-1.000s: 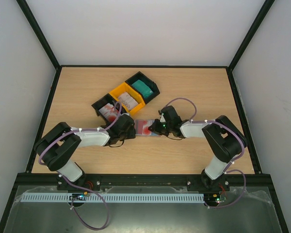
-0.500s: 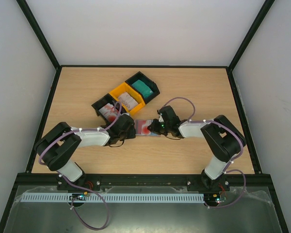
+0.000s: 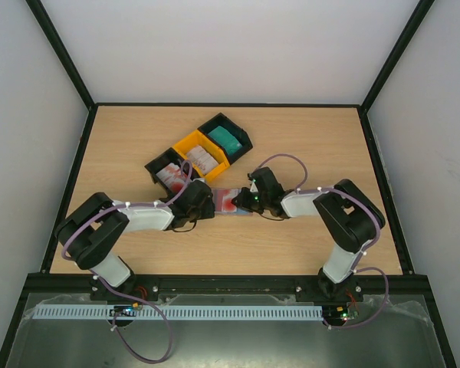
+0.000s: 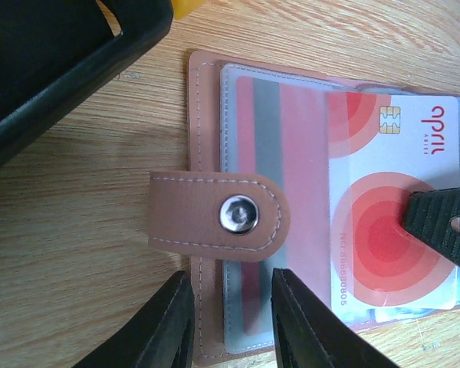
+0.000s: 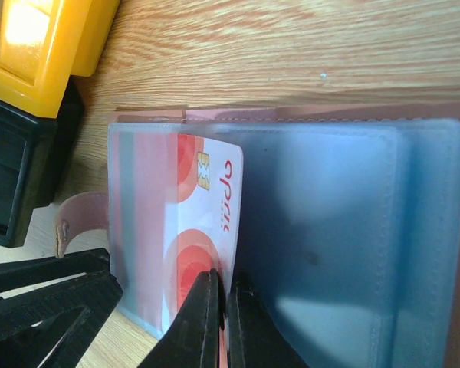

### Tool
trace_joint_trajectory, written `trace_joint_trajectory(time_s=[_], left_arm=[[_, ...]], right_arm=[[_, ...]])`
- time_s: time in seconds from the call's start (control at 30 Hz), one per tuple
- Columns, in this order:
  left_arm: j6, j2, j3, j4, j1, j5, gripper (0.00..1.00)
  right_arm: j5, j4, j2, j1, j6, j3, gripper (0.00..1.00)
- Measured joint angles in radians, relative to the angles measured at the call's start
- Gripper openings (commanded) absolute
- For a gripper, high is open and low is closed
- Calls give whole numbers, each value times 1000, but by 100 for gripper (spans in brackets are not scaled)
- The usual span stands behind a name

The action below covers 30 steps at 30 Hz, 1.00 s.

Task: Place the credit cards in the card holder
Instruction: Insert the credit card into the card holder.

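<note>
The left claw [image 4: 228, 322] rests at the near edge of the open card holder [image 4: 207, 192]. The right claw [image 5: 220, 322], closed on a red-and-white card [image 5: 195, 230], has it partly inside a pocket. Beyond them, the trays [image 3: 202, 153] hold more cards.

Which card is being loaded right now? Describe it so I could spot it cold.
Find the open card holder lying between both grippers, just before the trays. The card sits partly in its pocket, pinched by the right gripper: white with red concentric circles and a gold chip.
</note>
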<state>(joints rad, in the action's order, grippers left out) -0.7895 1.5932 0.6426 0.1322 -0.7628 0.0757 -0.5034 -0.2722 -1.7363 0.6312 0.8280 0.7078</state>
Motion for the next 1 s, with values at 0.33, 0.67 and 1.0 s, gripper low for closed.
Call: trace_joint_trajectory(time_s=[0.33,0.67,1.0], left_arm=[[0,1,0,2,0,-4,30],[0,2,0,4,0,-4,30],[1,3,0,7,0,-7,30]], right_arm=[[-21,-26,-33,13,6,19,4],[-23,-16,-64,32,2,57,8],[33,55,-48,63,-16,93,30]])
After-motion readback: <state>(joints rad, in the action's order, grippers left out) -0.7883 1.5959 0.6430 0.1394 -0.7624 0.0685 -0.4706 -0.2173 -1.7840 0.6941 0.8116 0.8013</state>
